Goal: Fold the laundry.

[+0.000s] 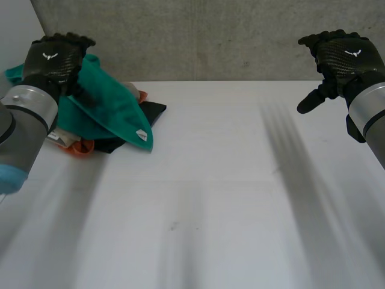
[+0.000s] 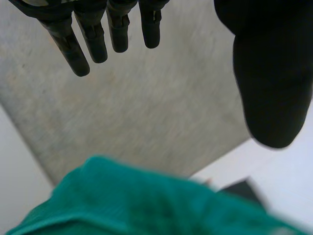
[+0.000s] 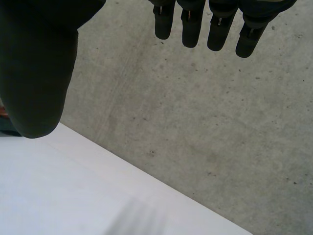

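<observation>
Grey concrete wall (image 1: 210,36) behind a white desk (image 1: 240,198). Laundry heaped at the desk's far left corner: green cloth (image 1: 114,114) on top, small white tag (image 1: 141,135) at its near tip. Black cloth (image 1: 153,111) poking out from under the green cloth on the side toward the desk's middle. Orange cloth (image 1: 81,147) peeking out under the green cloth's near edge.

Left hand (image 1: 54,60) raised over the green cloth's far left part, back of the hand toward the head camera. In the left wrist view, fingers (image 2: 93,39) straight and slightly spread, thumb (image 2: 271,83) set wide of them, nothing held. Green cloth (image 2: 146,200) below the palm, clear of the fingertips. Contact between palm and green cloth: none.

Right hand (image 1: 340,54) well apart from the green cloth, up over the desk's far right side. In the right wrist view, fingers (image 3: 190,29) straight, thumb (image 3: 39,73) wide of them, nothing held, wall and desk edge beyond the fingertips.
</observation>
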Available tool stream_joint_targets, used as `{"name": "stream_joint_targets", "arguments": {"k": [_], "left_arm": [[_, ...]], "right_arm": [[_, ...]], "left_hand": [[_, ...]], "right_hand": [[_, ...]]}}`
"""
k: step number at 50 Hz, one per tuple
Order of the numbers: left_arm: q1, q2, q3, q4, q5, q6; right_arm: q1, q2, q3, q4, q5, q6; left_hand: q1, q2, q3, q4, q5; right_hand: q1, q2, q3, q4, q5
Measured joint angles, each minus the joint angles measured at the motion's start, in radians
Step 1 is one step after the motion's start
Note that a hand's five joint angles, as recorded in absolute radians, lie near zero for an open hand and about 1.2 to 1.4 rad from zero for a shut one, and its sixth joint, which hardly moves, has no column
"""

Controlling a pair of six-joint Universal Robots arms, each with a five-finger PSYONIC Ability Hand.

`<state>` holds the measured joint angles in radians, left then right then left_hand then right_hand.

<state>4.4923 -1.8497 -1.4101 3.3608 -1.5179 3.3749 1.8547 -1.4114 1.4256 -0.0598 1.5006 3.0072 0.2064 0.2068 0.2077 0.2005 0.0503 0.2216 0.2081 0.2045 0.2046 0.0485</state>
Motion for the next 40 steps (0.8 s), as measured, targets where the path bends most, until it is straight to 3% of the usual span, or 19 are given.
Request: {"name": "stream_joint_targets", "arguments": {"k": [8,14,15,19,20,22,29,40], "left_arm": [[0.144,-0.362,0.293,0.011,0.004,0.284],[0.205,-0.535,0.471,0.010,0.044,0.358],[0.207,-0.543,0.480,0.010,0.052,0.360],[0.196,-0.555,0.500,0.011,0.101,0.360],[0.192,-0.553,0.498,0.011,0.103,0.360],[0.164,-0.523,0.482,0.014,0.099,0.355],[0.049,-0.308,0.387,0.043,0.037,0.302],[-0.254,0.023,0.244,0.054,0.029,-0.032]], "right_arm": [[0.003,0.000,0.004,0.002,-0.003,-0.002],[0.011,-0.001,0.007,0.003,-0.004,-0.005],[0.011,-0.001,0.007,0.003,-0.004,-0.005],[0.012,-0.001,0.008,0.003,-0.004,-0.007],[0.011,-0.001,0.008,0.003,-0.004,-0.008],[0.009,-0.001,0.006,0.003,-0.004,-0.008],[0.000,-0.005,-0.003,0.002,-0.005,-0.008],[-0.003,-0.037,-0.022,0.003,-0.005,-0.007]], "left_hand": [[0.000,0.000,0.000,-0.001,0.000],[0.037,0.033,0.033,0.040,0.023],[0.080,0.062,0.062,0.072,0.052],[0.824,0.777,0.769,0.784,0.743],[0.824,0.777,0.769,0.784,0.743],[0.916,0.964,0.959,0.977,0.911],[0.916,0.975,0.972,0.993,0.911],[0.916,0.982,0.981,0.994,0.913]], "right_hand": [[0.000,0.000,0.000,0.000,0.000],[0.000,0.000,0.000,0.000,0.000],[0.000,0.000,0.000,0.000,0.000],[0.000,0.000,0.000,0.000,0.000],[0.000,0.000,0.000,0.000,0.000],[0.000,0.000,0.000,0.000,0.000],[0.000,0.000,0.000,0.000,0.000],[0.000,0.000,0.000,0.000,0.000]]}}
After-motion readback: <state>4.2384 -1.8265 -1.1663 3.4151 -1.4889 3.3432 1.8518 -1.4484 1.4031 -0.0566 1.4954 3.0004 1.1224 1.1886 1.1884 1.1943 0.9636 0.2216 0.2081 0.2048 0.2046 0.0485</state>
